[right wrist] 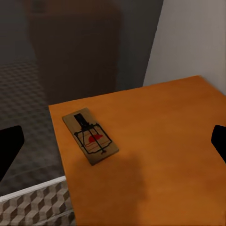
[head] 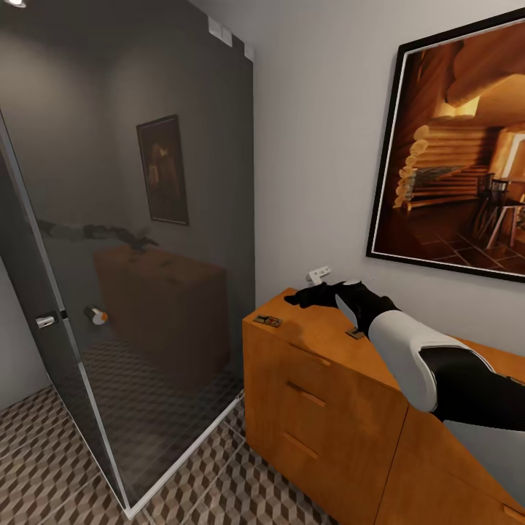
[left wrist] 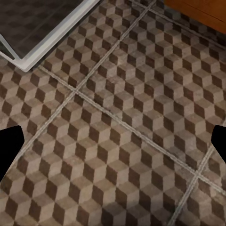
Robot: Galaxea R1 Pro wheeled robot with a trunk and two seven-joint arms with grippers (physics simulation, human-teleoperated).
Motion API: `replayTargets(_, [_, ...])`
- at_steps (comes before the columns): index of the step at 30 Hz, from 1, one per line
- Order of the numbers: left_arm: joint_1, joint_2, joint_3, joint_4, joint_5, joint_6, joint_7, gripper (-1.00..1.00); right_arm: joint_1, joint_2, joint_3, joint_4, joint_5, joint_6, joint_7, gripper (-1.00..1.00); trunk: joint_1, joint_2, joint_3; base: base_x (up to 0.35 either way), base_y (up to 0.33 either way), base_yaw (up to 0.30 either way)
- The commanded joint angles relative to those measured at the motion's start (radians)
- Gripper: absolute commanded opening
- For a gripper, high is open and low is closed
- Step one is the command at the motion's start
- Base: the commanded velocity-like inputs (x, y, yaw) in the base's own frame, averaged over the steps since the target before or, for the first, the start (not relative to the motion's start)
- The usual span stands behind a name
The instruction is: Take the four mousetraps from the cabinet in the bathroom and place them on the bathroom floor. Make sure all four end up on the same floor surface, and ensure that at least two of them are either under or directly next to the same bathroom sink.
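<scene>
The right gripper [head: 305,297], fingers spread wide and empty, is hovering over the orange-brown cabinet [head: 321,379] top, reaching for a mousetrap [right wrist: 89,136] at its ten o'clock corner; next, descend and close.

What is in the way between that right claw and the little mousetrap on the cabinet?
Nothing visible. The right gripper hangs open above the cabinet top, and the mousetrap lies flat near the corner with bare wood around it.

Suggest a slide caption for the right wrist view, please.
Open right claw hovers over a mousetrap near the cabinet top's corner.
</scene>
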Motion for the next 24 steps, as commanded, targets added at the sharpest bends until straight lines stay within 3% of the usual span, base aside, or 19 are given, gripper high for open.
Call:
replayTargets(1, [-0.001,0.0,0.0,0.001,-0.001,-0.003,0.001,1.0,0.0,0.0,0.001,-0.002,0.004,0.005,0.007,1.0,0.0,-0.001,-0.001,0.0,0.0,0.0])
replayTargets(24, [-0.001,-0.001,0.0,0.001,0.0,-0.002,0.001,1.0,0.0,0.0,0.001,0.014,0.004,0.007,0.027,1.0,0.0,-0.001,-0.001,0.002,0.0,0.0])
